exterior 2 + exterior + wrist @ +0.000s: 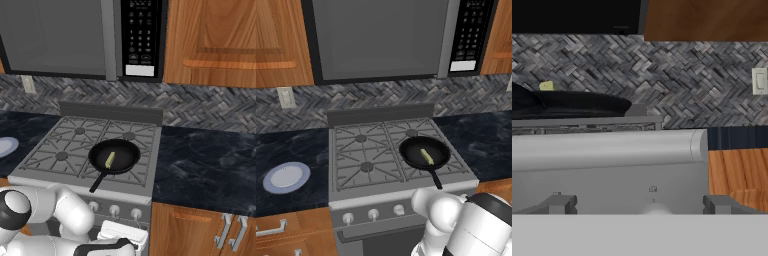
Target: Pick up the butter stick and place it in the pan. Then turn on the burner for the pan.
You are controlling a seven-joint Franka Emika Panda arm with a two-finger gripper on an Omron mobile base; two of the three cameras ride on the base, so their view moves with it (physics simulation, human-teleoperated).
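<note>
The black pan (424,152) (114,155) sits on the stove's front right grate, its handle pointing toward the front edge. The pale-yellow butter stick (427,156) (110,160) lies inside it. The pan covers the burner beneath it. My gripper (639,205) is open and holds nothing, its fingertips (559,204) wide apart. It is low in front of the stove's grey front panel (612,150). From there the pan (572,105) appears edge-on, with the butter stick (546,86) showing just above its rim. In the right base view my hand (122,234) is below the knob row.
Silver knobs (373,214) (114,210) line the stove front. A blue-rimmed white plate (286,176) lies on the dark counter left of the stove. A microwave (381,37) hangs above. Wooden cabinets (200,230) flank the stove below the counter.
</note>
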